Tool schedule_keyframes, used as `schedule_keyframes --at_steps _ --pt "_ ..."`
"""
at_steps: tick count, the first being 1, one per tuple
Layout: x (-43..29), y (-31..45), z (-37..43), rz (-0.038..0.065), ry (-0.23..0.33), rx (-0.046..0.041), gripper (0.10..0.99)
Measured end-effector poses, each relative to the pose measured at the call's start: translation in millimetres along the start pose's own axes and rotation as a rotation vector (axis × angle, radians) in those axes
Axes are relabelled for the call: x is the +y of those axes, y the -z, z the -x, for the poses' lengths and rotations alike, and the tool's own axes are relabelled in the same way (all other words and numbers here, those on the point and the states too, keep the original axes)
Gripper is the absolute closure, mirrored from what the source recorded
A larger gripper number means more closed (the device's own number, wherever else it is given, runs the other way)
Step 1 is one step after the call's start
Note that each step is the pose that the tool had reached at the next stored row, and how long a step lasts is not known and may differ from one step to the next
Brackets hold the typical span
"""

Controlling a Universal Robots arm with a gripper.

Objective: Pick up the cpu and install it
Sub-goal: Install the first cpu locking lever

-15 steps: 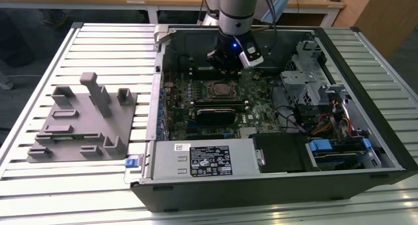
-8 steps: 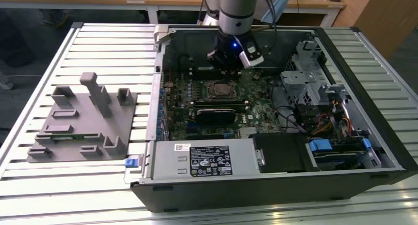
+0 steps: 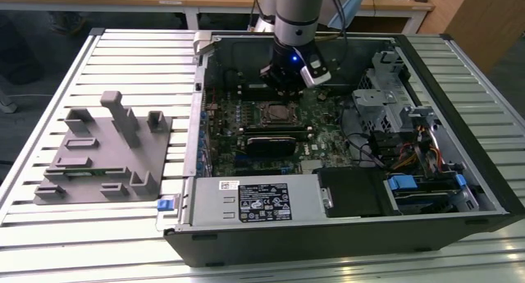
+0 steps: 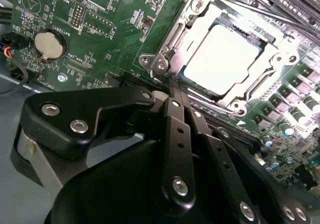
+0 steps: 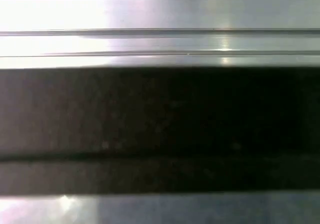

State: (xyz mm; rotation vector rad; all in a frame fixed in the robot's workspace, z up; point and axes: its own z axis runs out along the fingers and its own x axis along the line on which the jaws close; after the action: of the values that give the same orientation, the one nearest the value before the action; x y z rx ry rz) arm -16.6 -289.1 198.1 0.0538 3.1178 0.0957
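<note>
The cpu (image 4: 222, 59) lies flat inside the motherboard socket (image 4: 280, 64), its pale silvery top bright under the light and the metal socket frame around it. In the second wrist view my gripper (image 4: 171, 85) is just beside the socket's corner, its black fingers (image 4: 176, 129) pressed together with nothing between them. The exterior view shows my gripper (image 3: 283, 89) hanging low inside the open computer case, just behind the socket (image 3: 276, 112).
A grey plastic fixture block (image 3: 102, 154) stands on the slatted table at the exterior view's left. Inside the case (image 3: 345, 234) are a power supply (image 3: 254, 200), a drive cage (image 3: 385, 104) and cables (image 3: 414, 151). A coin battery (image 4: 49, 45) sits on the board.
</note>
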Motion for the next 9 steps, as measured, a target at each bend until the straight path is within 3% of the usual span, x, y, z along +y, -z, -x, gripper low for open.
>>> schedule_keyframes --at_steps 9 --pt "1.1 -1.7 0.0 0.002 0.0 -0.0001 0.98"
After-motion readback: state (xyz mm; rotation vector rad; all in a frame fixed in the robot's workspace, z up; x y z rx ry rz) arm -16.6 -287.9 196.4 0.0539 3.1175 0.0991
